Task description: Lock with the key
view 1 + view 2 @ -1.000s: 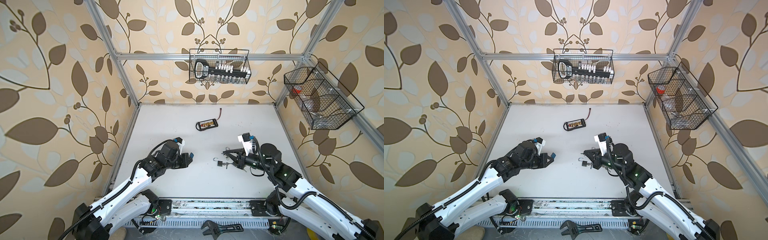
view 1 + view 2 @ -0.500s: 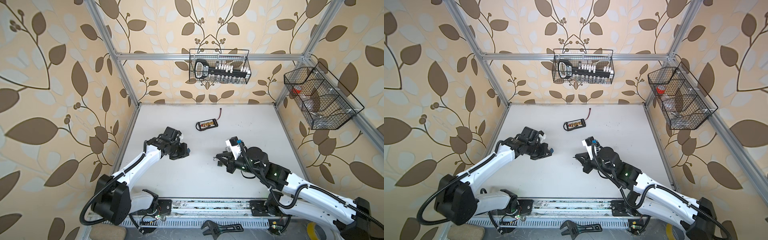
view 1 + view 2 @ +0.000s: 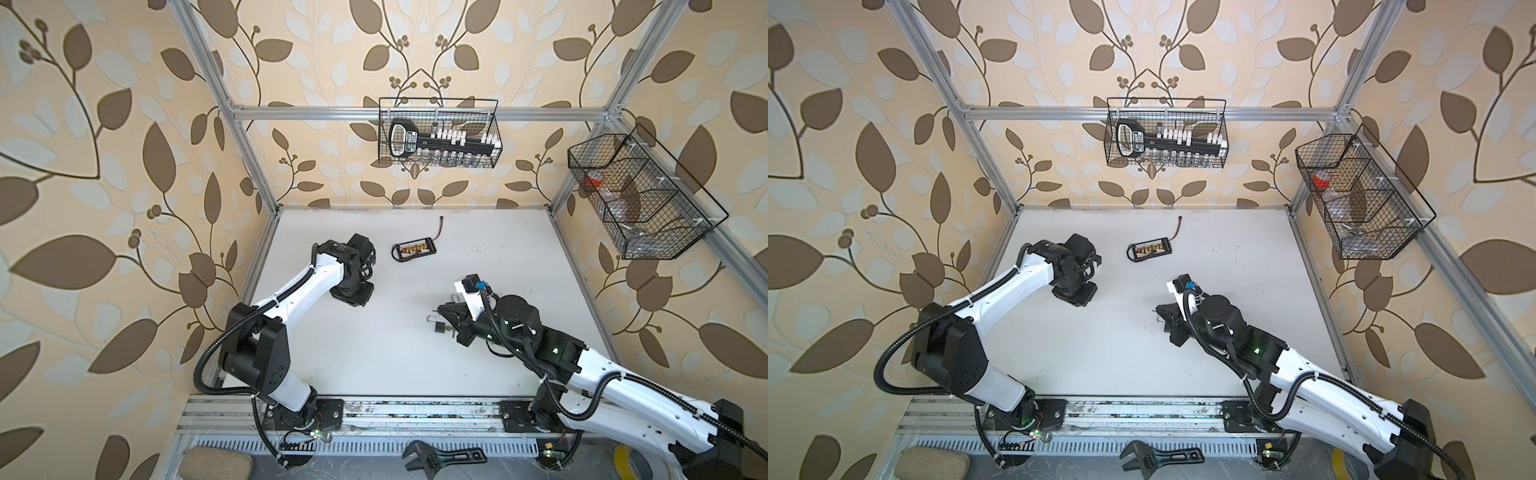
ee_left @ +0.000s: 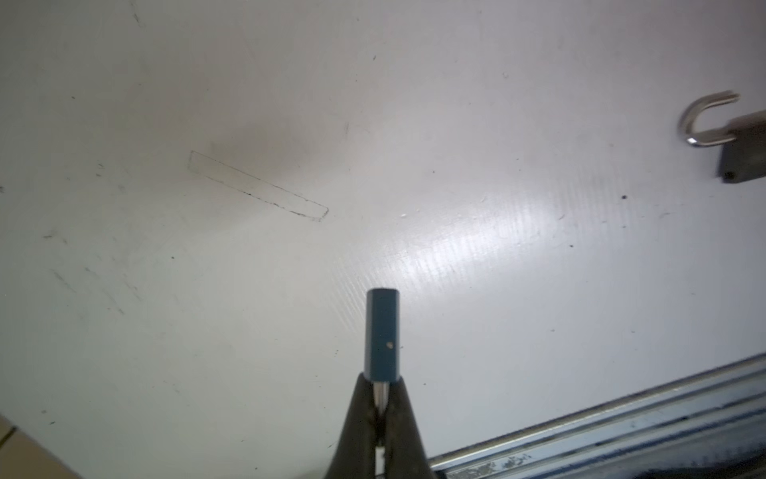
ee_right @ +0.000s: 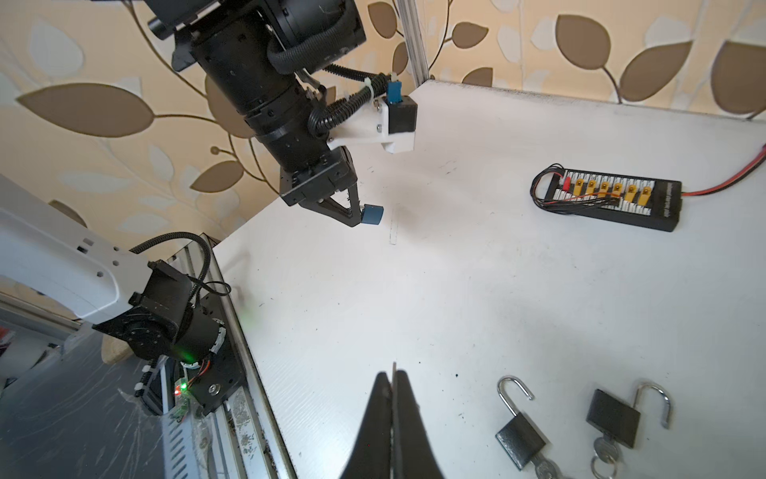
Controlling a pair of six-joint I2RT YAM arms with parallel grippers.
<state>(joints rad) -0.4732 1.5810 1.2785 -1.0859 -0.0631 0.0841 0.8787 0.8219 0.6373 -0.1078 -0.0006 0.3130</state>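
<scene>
Two padlocks (image 5: pixel 520 431) lie on the counter (image 5: pixel 497 269), hoops open, so nothing is locked yet. Well apart from them, the left tool (image 4: pixel 380 385) is pinched tight on a blue key (image 4: pixel 382 336). Just beside them, the right tool (image 5: pixel 393 381) is closed and holds something thin.

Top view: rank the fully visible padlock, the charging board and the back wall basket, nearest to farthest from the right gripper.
1. Padlock, right beside the right gripper.
2. Charging board, farther back and slightly left.
3. Wire basket, hanging high at the back.
</scene>
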